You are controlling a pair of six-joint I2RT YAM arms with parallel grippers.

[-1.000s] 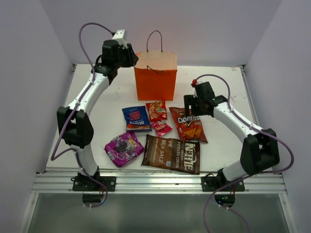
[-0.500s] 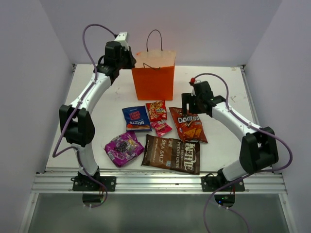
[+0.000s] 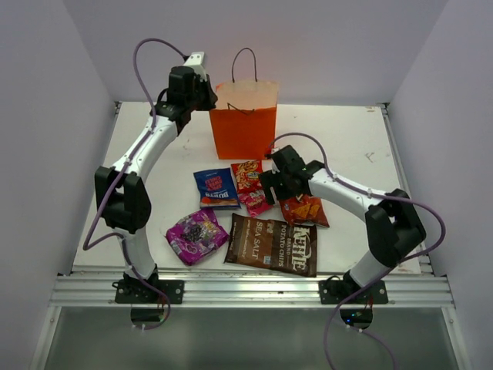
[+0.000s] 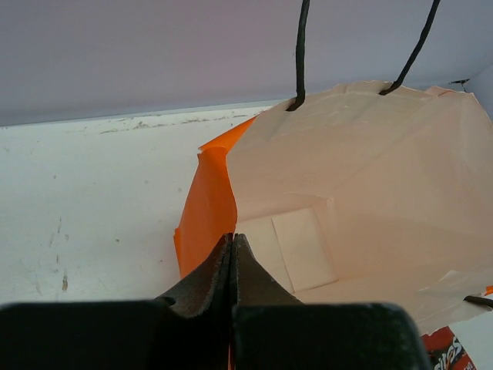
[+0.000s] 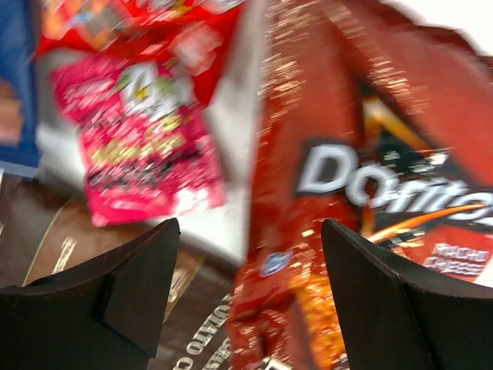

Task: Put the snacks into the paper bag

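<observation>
The orange paper bag (image 3: 245, 131) stands upright at the back, its pale inside (image 4: 362, 193) open to the left wrist view. My left gripper (image 3: 206, 96) (image 4: 232, 237) is shut on the bag's top-left rim, with the paper wall running between the jaws. The snacks lie in front: blue bag (image 3: 216, 187), red-yellow packet (image 3: 247, 174), pink-red packet (image 3: 254, 203) (image 5: 139, 146), purple bag (image 3: 196, 235), brown Kettle bag (image 3: 271, 245) and Doritos bag (image 3: 304, 206) (image 5: 370, 177). My right gripper (image 3: 271, 183) (image 5: 250, 227) hangs open over the Doritos bag's left edge, holding nothing.
The bag's back loop handle (image 3: 246, 65), black, sticks up above its rim. Purple cables (image 3: 146, 58) arch over both arms. The white table (image 3: 354, 139) is walled at the left, right and back.
The left gripper has shut on the bag's rim and drawn the bag's top slightly left. The right arm has swung left and down over the Doritos bag, its jaws still open.
</observation>
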